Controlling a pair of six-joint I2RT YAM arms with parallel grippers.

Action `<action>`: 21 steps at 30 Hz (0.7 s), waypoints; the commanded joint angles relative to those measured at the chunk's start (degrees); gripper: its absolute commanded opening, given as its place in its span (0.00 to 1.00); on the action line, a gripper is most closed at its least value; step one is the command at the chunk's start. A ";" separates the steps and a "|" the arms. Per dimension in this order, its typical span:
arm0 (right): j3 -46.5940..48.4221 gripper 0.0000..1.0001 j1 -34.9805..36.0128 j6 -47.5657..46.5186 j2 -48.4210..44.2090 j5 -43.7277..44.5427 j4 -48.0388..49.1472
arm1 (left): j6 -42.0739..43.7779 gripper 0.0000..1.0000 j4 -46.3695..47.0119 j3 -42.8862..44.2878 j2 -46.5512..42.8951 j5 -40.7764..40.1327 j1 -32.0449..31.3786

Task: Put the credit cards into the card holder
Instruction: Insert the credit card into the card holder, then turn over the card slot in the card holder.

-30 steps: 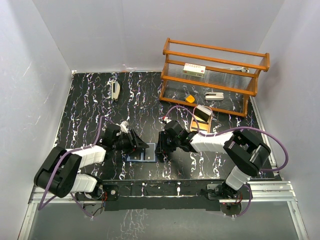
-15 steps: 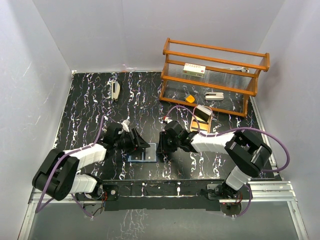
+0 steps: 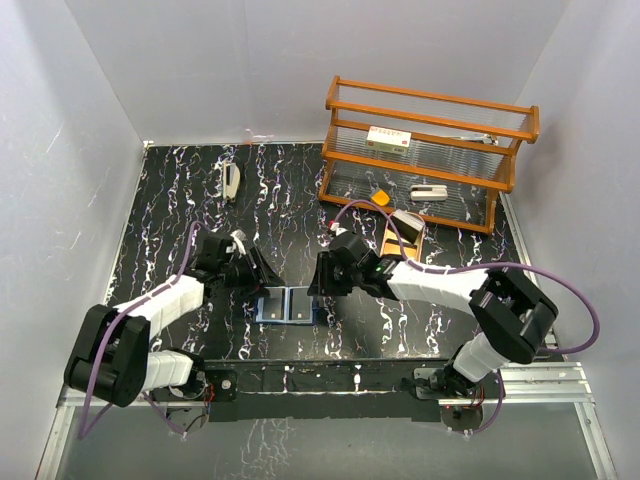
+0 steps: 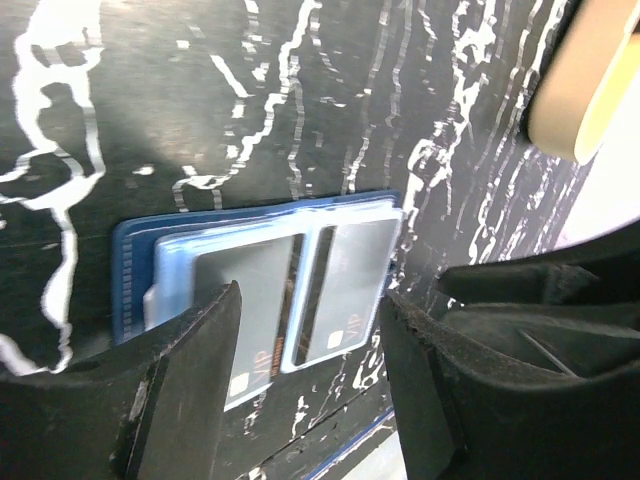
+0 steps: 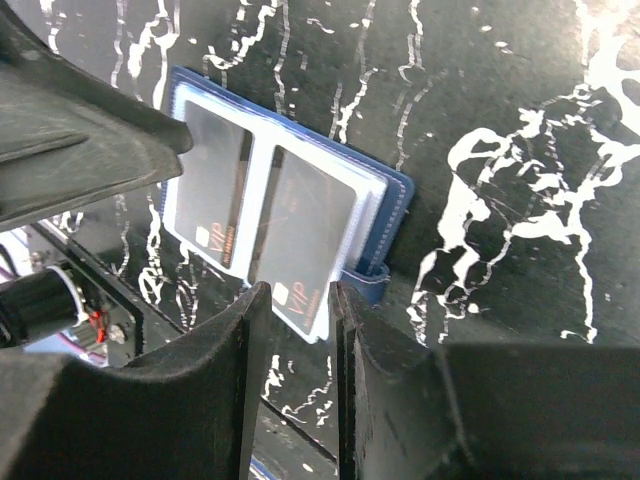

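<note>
Near bench edge: card holder (image 3: 287, 305) lies open and flat, pale inside up, with two cards side by side in its slots (image 5: 215, 195) (image 5: 305, 235). Both read "VIP" in the wrist views.

Change: a second ago both grippers crowded down on the holder. Now both are pulled off it, the left arm swung back toward its own side and the right lifted clear. The holder looks more squarely spread than before. Judgement: these two cards are seated and let go, so the insertion step looks done or nearly so.

Left gripper (image 3: 255, 272) is released, jaws well parted, nothing in them. It hovers over the holder's back-left corner, apart from it; the holder shows between its fingers in the wrist view (image 4: 310, 300).

Right gripper (image 3: 322, 282) has jaws only slightly parted and empty. It sits just beside the holder's right edge, above the snap-tab side (image 5: 298, 300), not touching.

Farther back: a tray (image 3: 392, 245) with something pale on it, card or not I cannot tell. A wooden rack (image 3: 430, 150) stands at the far right.
</note>
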 commanded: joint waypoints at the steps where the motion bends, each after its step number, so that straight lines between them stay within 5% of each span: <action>1: 3.81 0.29 0.99 3.90 -0.37 -0.95 3.63 | 2.37 0.56 -6.87 0.61 -2.52 -1.46 2.49; 10: 9.64 0.29 3.69 6.09 5.61 0.18 3.14 | 1.71 0.59 -6.07 -2.76 -5.09 -2.63 4.08; 21: 15.85 0.24 4.45 4.61 13.98 1.57 -0.84 | -2.93 0.57 5.94 -8.76 -3.15 6.54 4.07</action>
